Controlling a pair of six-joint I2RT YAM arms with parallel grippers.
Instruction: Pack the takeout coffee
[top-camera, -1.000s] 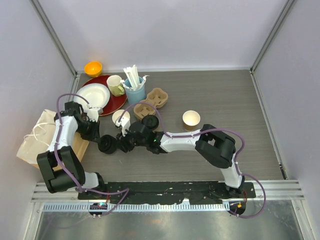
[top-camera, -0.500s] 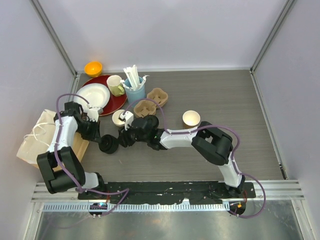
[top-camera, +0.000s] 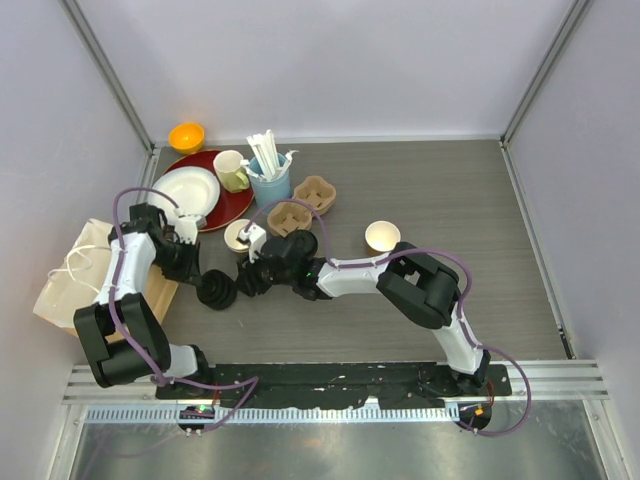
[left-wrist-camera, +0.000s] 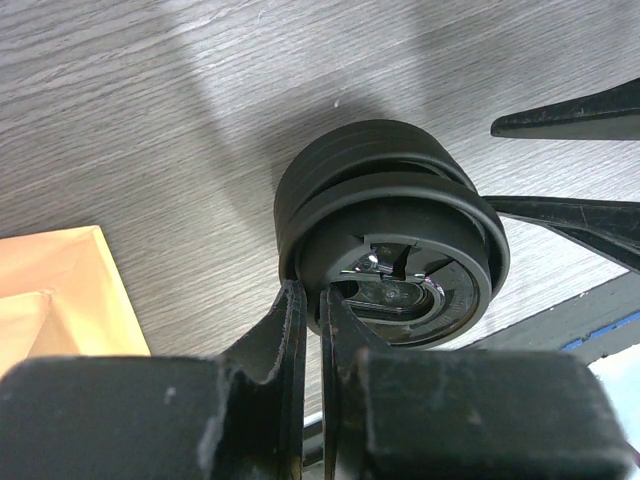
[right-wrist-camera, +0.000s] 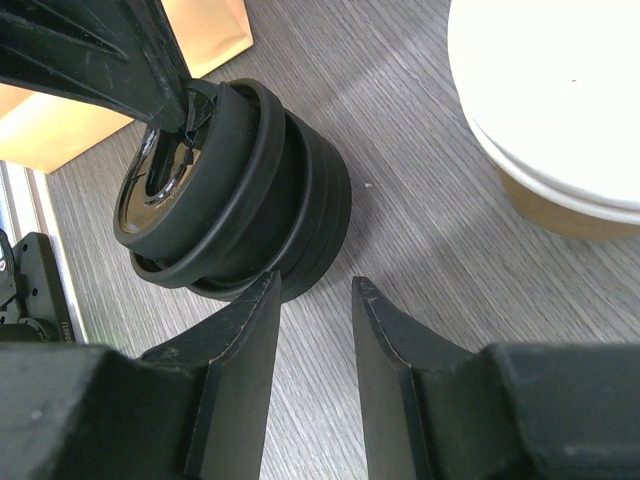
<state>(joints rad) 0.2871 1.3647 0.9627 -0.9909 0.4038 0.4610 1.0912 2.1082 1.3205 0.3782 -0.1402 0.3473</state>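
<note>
A stack of black sip lids (top-camera: 217, 292) lies on the table left of centre. My left gripper (top-camera: 205, 281) is shut on the rim of the top lid (left-wrist-camera: 400, 250), which sits tilted on the stack. My right gripper (top-camera: 241, 286) is open just right of the stack; in the right wrist view (right-wrist-camera: 312, 290) its left fingertip is at the stack's (right-wrist-camera: 235, 195) base. An open, lidless kraft cup (top-camera: 240, 235) stands right behind it, also in the right wrist view (right-wrist-camera: 560, 110). A second lidless kraft cup (top-camera: 382, 236) stands further right.
A pulp cup carrier (top-camera: 301, 205) lies behind the cups. A brown paper bag (top-camera: 68, 282) lies at the left edge. A red plate (top-camera: 235, 205) with a white bowl (top-camera: 185, 190), a yellow-green mug (top-camera: 231, 170), a blue cup of sticks (top-camera: 270, 180) and an orange bowl (top-camera: 186, 135) crowd the back left.
My right gripper has stayed close to the lid stack. My left gripper has kept its hold on the top lid.
</note>
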